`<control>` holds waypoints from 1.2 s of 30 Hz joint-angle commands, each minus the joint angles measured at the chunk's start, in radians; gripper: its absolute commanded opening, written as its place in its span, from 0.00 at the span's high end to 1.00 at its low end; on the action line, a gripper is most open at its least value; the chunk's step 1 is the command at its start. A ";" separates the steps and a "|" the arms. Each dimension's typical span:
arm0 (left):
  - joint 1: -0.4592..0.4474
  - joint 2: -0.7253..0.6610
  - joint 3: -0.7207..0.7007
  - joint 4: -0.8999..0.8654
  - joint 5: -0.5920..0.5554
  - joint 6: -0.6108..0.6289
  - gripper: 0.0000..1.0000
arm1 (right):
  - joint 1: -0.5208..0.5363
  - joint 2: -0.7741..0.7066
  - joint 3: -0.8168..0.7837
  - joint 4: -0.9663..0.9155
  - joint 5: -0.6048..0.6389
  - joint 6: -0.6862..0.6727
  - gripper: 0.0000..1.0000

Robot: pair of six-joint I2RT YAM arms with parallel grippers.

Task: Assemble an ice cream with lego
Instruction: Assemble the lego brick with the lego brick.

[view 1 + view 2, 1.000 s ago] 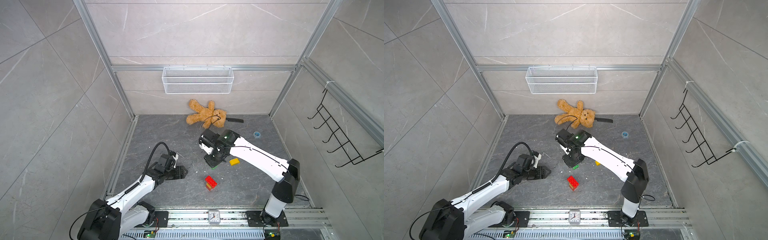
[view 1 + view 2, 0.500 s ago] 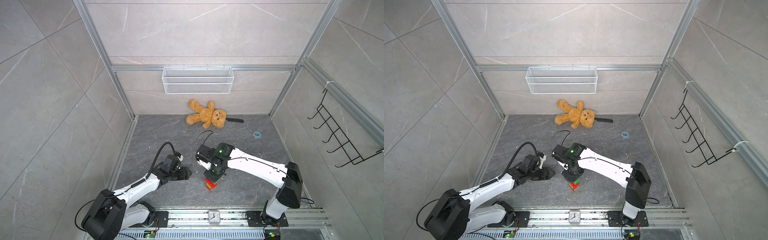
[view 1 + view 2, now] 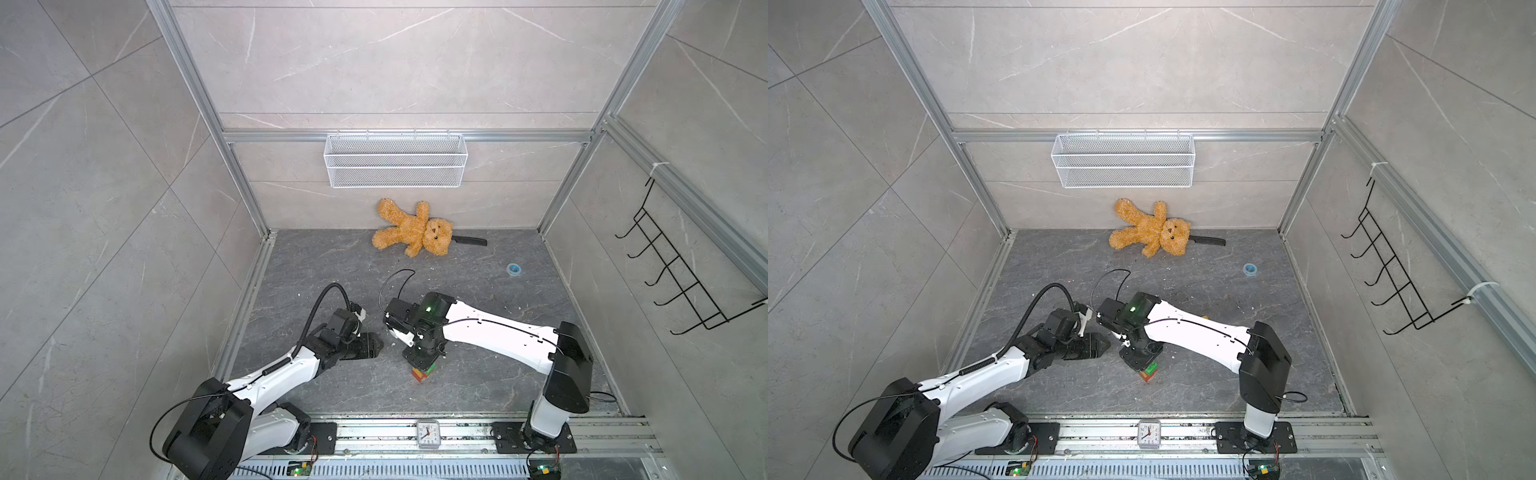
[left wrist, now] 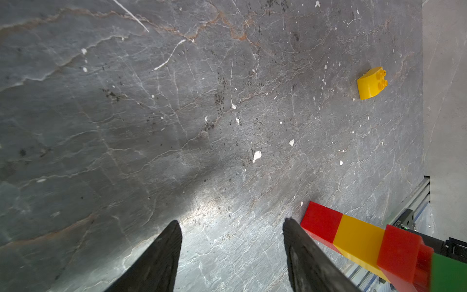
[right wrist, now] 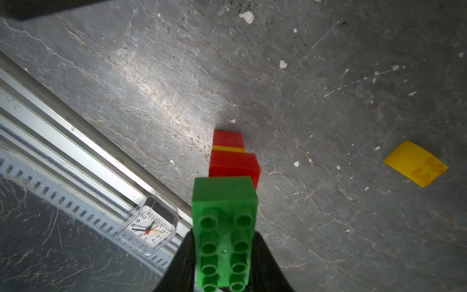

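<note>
I had swung the right gripper [image 5: 223, 239] forward onto the red-and-yellow stack [image 4: 353, 237] near the front rail [image 3: 415, 420], clamped on the green brick [image 5: 225, 199]; the left gripper [image 4: 232, 252] waited beside, half-spread and empty. Pressing off-centre could topple the unbraced stack.

Green brick [image 5: 225, 227] atop upright red-yellow-red stack [image 5: 233, 161]
</note>
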 commanded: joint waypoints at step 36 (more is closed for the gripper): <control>-0.006 -0.046 0.004 -0.025 -0.025 -0.001 0.35 | 0.008 -0.011 -0.018 -0.027 0.000 0.013 0.93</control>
